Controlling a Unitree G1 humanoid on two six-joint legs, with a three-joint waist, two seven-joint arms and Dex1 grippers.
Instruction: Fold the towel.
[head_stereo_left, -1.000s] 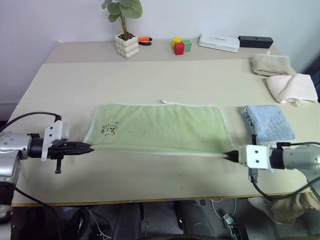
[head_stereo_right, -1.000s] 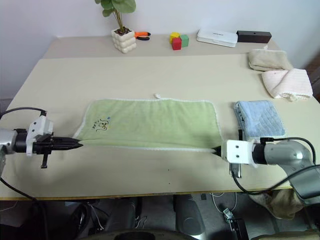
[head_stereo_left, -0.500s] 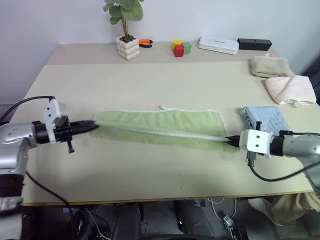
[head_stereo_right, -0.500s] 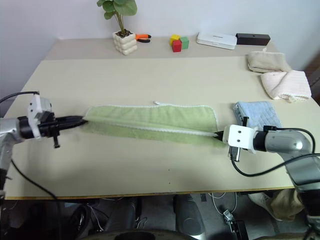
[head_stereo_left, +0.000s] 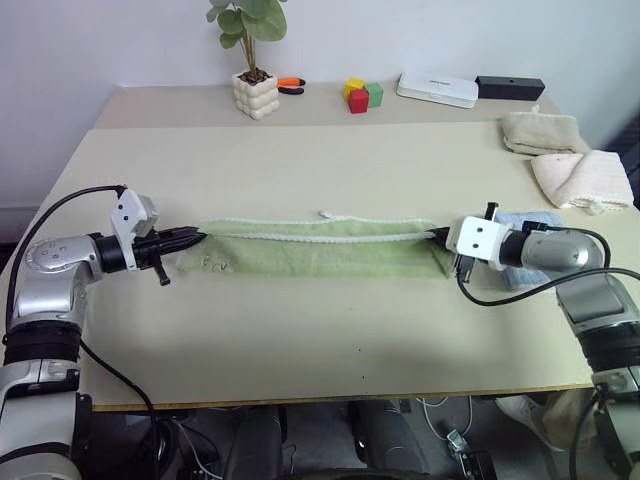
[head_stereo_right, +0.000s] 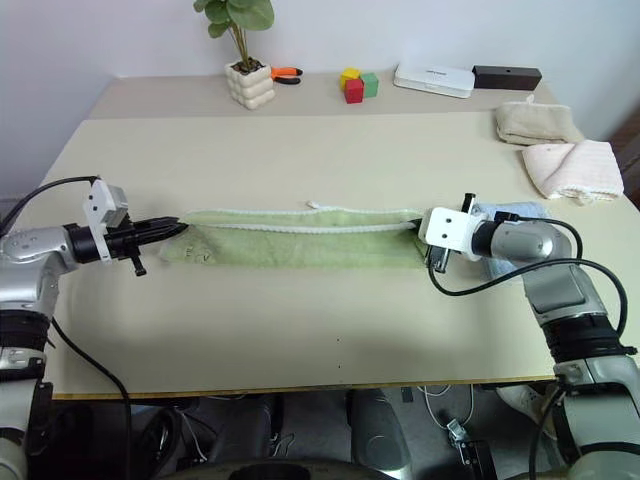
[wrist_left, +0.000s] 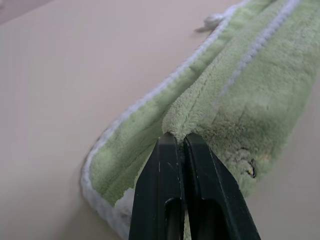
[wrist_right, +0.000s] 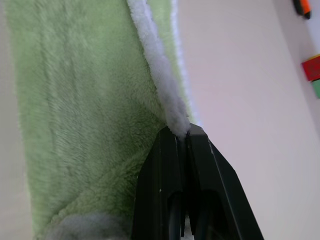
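Both grippers are carrying the towel's near edge away from the robot: a second ago the green cloth was lying flat and open, and now its white-stitched edge is held up between the grippers, still short of the far edge, halving the towel into a narrow band. The left gripper is clenching the fold's corner at the 9 o'clock end, its black fingers pressing together on the terry. The right gripper is pinching the white edging at the 3 o'clock end, fingers likewise tight on the cloth.

The towel is lying across the middle of a beige table, its small white loop tag poking out at 12 o'clock. A light blue folded towel is sitting partly behind the right arm at 3 o'clock. Toward 1 to 2 o'clock, a beige folded towel and a cream-pink one are resting near the table's edge. Along the far side, against a pale wall, a potted plant, orange-handled pliers, coloured blocks, a white box and a black box are standing.
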